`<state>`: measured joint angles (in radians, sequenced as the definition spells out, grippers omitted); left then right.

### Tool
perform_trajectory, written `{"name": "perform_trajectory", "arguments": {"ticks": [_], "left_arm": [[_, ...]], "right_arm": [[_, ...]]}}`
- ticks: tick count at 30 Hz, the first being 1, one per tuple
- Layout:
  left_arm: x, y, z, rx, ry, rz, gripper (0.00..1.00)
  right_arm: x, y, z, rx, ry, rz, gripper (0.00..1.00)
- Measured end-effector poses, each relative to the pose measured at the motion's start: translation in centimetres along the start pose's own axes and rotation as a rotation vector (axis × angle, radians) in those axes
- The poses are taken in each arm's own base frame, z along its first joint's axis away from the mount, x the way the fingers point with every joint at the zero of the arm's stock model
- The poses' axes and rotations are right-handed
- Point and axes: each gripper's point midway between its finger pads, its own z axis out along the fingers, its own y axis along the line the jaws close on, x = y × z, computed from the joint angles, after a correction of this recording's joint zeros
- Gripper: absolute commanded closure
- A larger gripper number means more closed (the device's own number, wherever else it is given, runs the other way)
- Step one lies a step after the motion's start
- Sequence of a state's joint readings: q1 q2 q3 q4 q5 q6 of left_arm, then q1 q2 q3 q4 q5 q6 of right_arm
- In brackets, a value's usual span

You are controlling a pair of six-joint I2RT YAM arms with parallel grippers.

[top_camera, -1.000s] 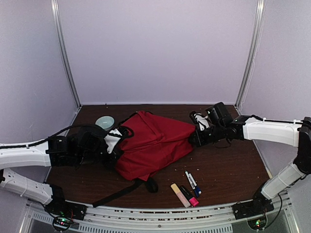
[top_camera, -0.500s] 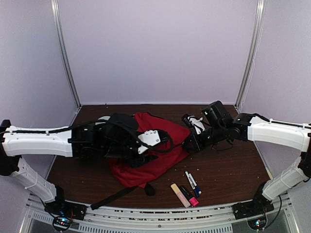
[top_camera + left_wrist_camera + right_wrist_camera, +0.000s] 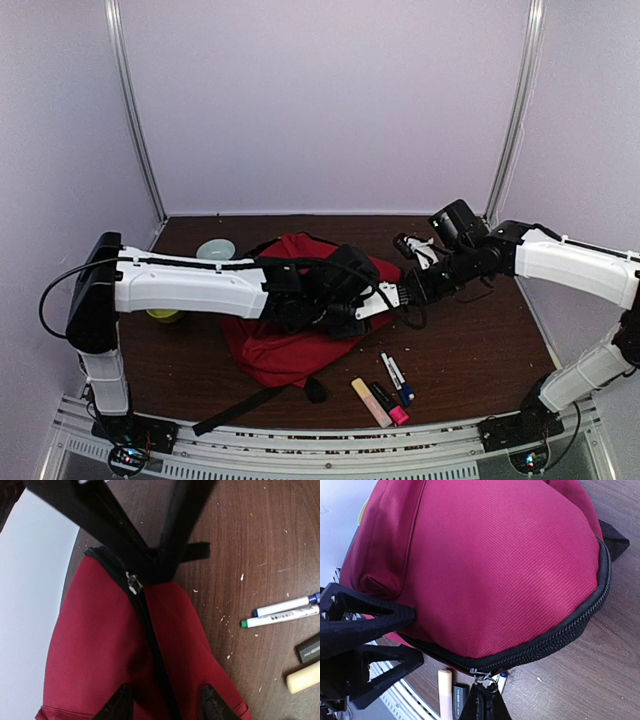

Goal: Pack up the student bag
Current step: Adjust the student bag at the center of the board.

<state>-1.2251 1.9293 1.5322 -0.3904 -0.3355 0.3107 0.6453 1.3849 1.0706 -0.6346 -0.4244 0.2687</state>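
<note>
Red student bag (image 3: 95, 645) near markers (image 3: 282, 614)

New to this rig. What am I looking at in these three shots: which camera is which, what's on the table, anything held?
A left arm and a right arm are bolted at the near edge of the table. The wide shot is a fixed camera above and behind them; the other two are wrist cameras. On the table lie a red student bag, two markers, other small stationery and a teal bowl. The right claw is shut on the bag's zipper pull. The left claw is open at the bag, gripping nothing.
</note>
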Motion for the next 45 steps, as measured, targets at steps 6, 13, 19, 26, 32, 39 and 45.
{"name": "perform_trajectory", "arguments": {"ticks": [6, 13, 19, 26, 32, 39, 45], "left_arm": [[0.7, -0.1, 0.1, 0.006, 0.040, 0.083, 0.68], [-0.2, 0.0, -0.3, 0.055, 0.021, 0.036, 0.48], [-0.1, 4.0, -5.4, 0.103, -0.109, -0.228, 0.21], [8.1, 15.2, -7.4, -0.118, -0.035, -0.639, 0.10], [17.9, 14.8, -5.3, -0.175, 0.235, -0.770, 0.13], [18.4, 10.4, -1.0, -0.022, 0.271, -0.769, 0.29], [11.7, 4.1, -2.6, 0.230, 0.123, -0.576, 0.26]], "right_arm": [[-0.4, -0.4, -0.3, -0.040, -0.008, 0.044, 1.00], [-0.6, -0.5, 0.1, -0.053, -0.031, 0.058, 1.00], [0.4, -1.8, 1.5, -0.023, -0.040, 0.093, 1.00], [-0.7, -2.6, 1.6, 0.009, -0.123, 0.120, 1.00], [-2.6, -4.3, 1.5, 0.096, -0.200, 0.160, 1.00], [-11.4, -3.9, -1.4, 0.158, -0.360, 0.139, 1.00], [-11.4, -4.1, -0.8, 0.168, -0.333, 0.079, 1.00]]}}
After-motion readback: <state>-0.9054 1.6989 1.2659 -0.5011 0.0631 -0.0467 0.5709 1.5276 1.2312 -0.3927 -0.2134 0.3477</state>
